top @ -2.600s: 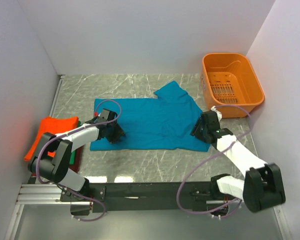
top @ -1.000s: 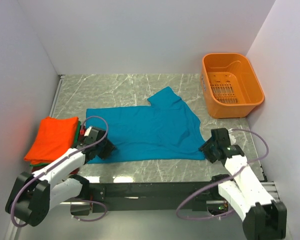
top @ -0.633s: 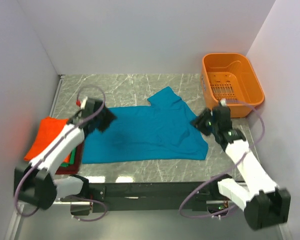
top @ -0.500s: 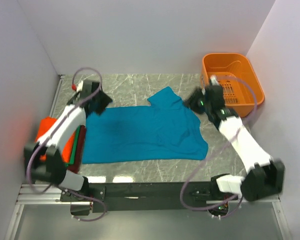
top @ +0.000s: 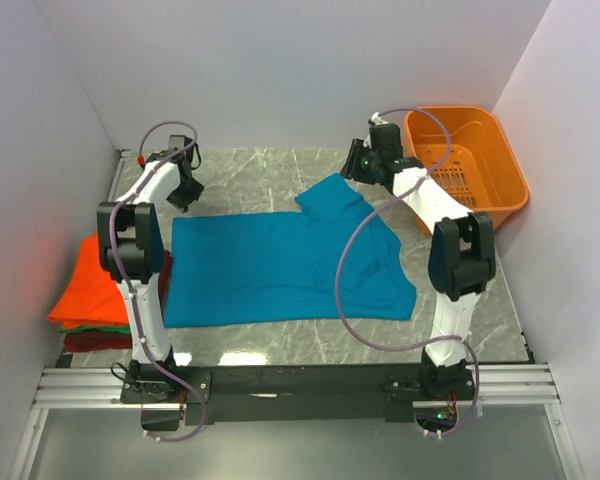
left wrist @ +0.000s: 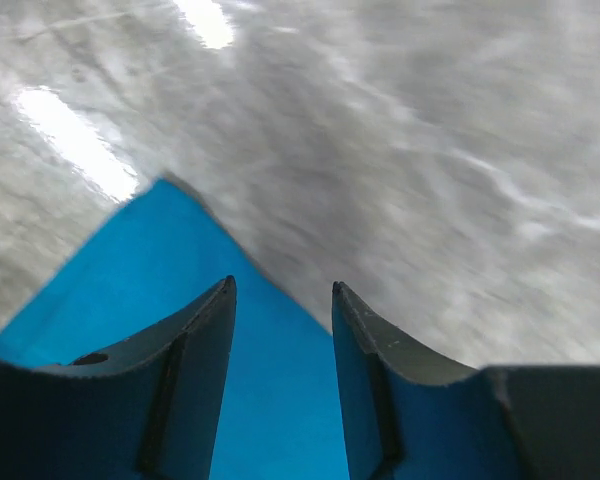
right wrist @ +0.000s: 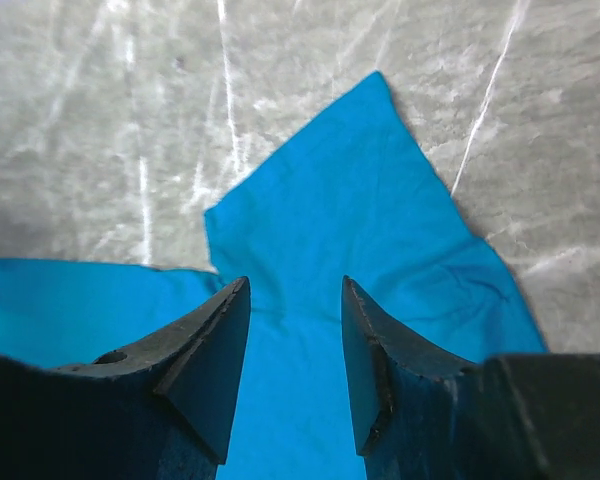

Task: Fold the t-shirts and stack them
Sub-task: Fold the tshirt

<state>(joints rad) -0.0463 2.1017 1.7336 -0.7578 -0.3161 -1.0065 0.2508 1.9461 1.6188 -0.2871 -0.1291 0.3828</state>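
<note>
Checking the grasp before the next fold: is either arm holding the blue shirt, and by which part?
Nothing is held: left fingers and right fingers are open over the blue shirt.

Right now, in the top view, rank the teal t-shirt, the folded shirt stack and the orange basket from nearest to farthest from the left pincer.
1. teal t-shirt: its far-left corner lies just below the left pincer.
2. folded shirt stack: on the left, toward the near side.
3. orange basket: far-right corner.

Matt teal cloth t-shirt (top: 280, 265), glossy grey marbled table (top: 260, 170), smooth orange plastic basket (top: 508, 205), matt orange cloth shirt (top: 85, 290)
</note>
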